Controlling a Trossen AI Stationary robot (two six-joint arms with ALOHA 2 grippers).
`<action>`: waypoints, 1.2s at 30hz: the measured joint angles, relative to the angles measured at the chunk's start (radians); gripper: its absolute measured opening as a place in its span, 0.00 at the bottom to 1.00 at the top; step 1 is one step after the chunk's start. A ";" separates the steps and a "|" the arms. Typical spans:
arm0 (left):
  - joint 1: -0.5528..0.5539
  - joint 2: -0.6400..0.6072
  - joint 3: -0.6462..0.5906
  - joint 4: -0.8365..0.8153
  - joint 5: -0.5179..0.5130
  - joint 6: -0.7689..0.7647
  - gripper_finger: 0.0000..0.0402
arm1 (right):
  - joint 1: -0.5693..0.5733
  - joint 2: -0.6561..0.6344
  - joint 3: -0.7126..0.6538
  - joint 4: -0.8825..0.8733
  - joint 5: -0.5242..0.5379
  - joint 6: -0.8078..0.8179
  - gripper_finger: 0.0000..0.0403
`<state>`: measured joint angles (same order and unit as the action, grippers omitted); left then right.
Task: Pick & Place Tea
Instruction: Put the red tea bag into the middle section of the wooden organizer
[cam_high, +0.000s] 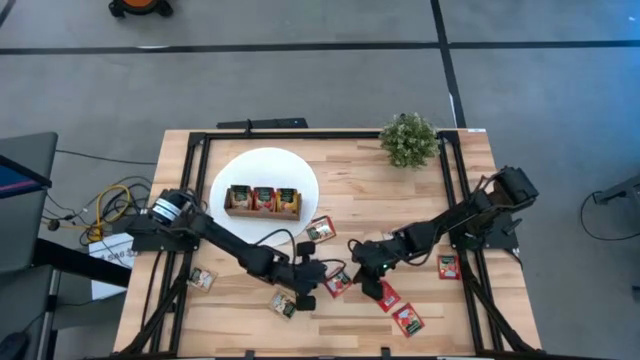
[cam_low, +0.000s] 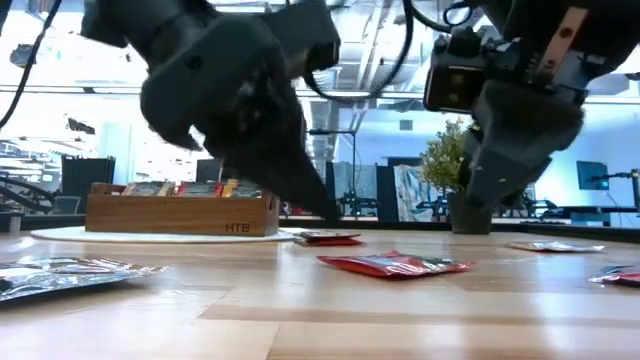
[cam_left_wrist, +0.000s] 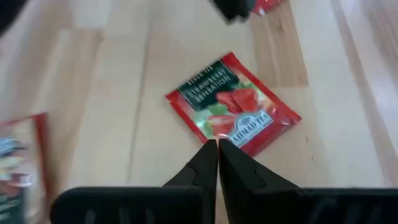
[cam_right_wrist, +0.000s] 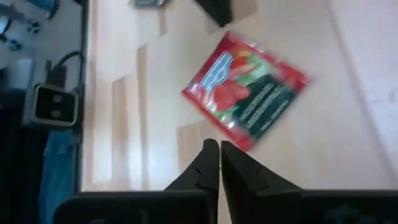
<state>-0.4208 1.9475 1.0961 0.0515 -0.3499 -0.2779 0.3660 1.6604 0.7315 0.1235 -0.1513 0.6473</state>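
Note:
A red strawberry tea sachet (cam_left_wrist: 233, 102) (cam_right_wrist: 245, 90) (cam_high: 339, 284) lies flat on the table between the two grippers. My left gripper (cam_left_wrist: 217, 144) (cam_high: 324, 284) is shut and points down. Its tips stand at the sachet's edge, as the low view also shows (cam_low: 330, 215). My right gripper (cam_right_wrist: 219, 146) (cam_high: 359, 271) is shut too, just short of the sachet's opposite edge and raised above the table (cam_low: 480, 195). More sachets lie scattered flat: (cam_high: 320, 230), (cam_high: 203, 279), (cam_high: 283, 303), (cam_high: 387, 296), (cam_high: 407, 319), (cam_high: 447, 266). My left gripper has its shut fingertips (cam_left_wrist: 211, 152) at the edge of the red sachet (cam_left_wrist: 233, 140), coming from above and slanting down. I cannot tell whether they touch it. The sachet lies flat on the table.
The brown wooden tray (cam_high: 263, 200), with sachets standing in its compartments, sits on the white disc (cam_high: 300, 170) at the table's far left. A small potted plant (cam_high: 408, 140) stands at the far edge. Black frame rails (cam_high: 452, 200) run along the table's sides.

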 joint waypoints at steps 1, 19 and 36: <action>-0.002 -0.006 0.000 -0.006 -0.010 0.000 0.02 | 0.000 0.001 0.000 -0.003 0.007 0.000 0.02; -0.013 0.100 0.003 0.097 0.099 -0.029 0.02 | -0.028 0.190 0.002 0.255 -0.071 0.164 0.44; -0.012 0.055 -0.002 0.046 0.093 -0.027 0.02 | -0.024 0.171 0.001 0.158 0.062 0.076 0.01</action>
<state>-0.4330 2.0027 1.0942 0.0978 -0.2571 -0.3052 0.3424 1.8313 0.7326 0.2817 -0.0895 0.7231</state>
